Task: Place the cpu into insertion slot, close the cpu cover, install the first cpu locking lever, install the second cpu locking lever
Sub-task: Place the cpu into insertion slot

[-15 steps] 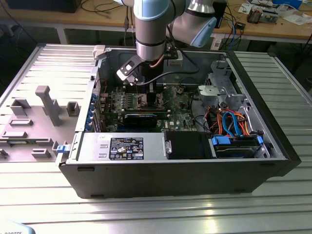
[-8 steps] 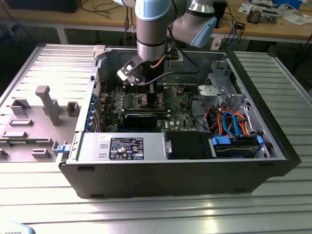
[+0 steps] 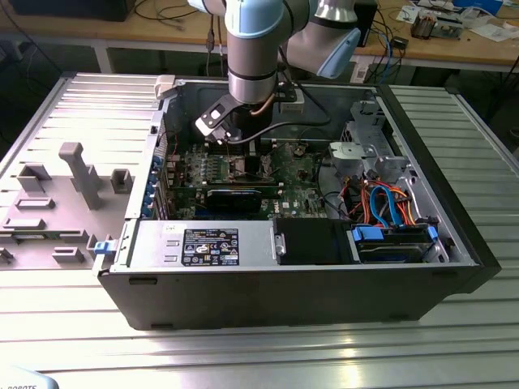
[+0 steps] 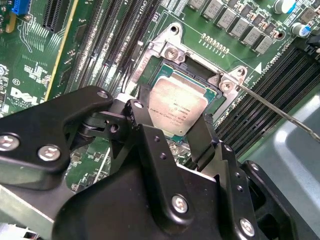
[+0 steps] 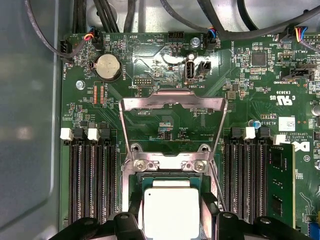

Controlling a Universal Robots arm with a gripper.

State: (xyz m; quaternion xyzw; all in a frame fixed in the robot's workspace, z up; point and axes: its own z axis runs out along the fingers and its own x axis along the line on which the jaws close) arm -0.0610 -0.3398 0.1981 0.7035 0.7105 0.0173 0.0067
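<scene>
Gripper clasping cpu, cpu cover raised

The arm had silver-grey tubes and pale blue joint caps, with a black cable alongside. Its black, angular gripper carried round silver screws.

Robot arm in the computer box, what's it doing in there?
The robot arm has its end effector down inside the open computer case, over the green motherboard. Its fingers are closed on two sides of the cpu, which sits at the insertion slot. The cpu cover stands flipped up at the slot's edge, not yet closed.
</scene>
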